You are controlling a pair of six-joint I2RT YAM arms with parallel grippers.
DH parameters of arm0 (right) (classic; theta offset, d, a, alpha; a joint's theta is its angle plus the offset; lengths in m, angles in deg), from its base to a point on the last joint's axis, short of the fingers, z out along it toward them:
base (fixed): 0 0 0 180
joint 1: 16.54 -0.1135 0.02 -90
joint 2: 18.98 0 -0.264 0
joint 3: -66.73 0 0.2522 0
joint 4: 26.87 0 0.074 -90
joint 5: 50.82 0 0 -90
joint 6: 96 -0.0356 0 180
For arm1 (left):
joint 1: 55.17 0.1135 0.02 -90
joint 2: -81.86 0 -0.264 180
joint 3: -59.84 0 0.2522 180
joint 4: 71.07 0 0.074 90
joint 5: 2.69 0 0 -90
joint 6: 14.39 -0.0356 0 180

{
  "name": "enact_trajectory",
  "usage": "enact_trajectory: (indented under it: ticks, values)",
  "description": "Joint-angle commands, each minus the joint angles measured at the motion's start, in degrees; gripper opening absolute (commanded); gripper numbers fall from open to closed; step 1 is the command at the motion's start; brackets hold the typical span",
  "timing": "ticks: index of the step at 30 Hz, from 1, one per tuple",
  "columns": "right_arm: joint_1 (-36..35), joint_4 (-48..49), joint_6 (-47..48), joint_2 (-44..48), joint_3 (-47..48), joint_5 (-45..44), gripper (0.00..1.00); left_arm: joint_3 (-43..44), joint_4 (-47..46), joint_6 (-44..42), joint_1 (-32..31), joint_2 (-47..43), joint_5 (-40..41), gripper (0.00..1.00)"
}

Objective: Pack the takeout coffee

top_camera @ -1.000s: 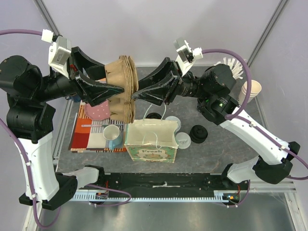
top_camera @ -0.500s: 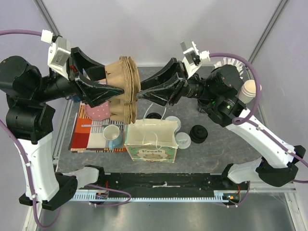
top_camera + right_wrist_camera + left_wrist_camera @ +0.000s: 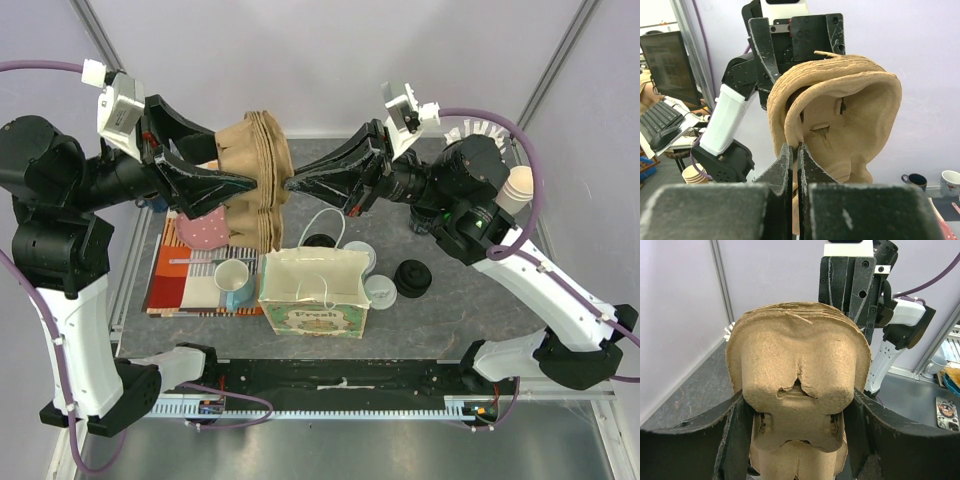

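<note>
The left gripper (image 3: 797,427) has its jaws spread wide and clamped on both sides of a thick stack of brown moulded-pulp cup carriers (image 3: 797,355), held upright in the air. To the right, the right gripper (image 3: 795,149) meets the far face of that stack. Its fingers are closed almost flat together and appear to nip the thin rim of the outermost carrier (image 3: 850,120).

Below the right gripper's tips stands an open cream paper bag printed "Fresh" (image 3: 314,318). There are two loose white lids: one (image 3: 361,252) sits just behind the bag's right corner and the other (image 3: 381,289) just beside it. Both are low on the table, beneath the right gripper's wrist and outside the bag.

The risks, as I judge them:
- The nested carriers may stick, so a pull could peel off several of them or tear the soft rim.
- A hard tug could drag the whole stack from the left grip and drop it onto the bag and lids underneath.
</note>
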Motion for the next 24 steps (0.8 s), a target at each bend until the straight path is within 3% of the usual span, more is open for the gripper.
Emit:
enact_trajectory:
  ticks: [1, 24]
  values:
    - [0.0, -0.3, 0.4, 1.9, -0.5, -7.6, 0.0, 2.0, -2.3, 1.2, -0.3, -0.8, -1.6, 0.02]
    - [0.0, 4.1, 1.0, 10.1, -9.5, -23.3, 0.0, 2.5, -2.4, 1.5, -0.4, -1.5, 1.7, 0.02]
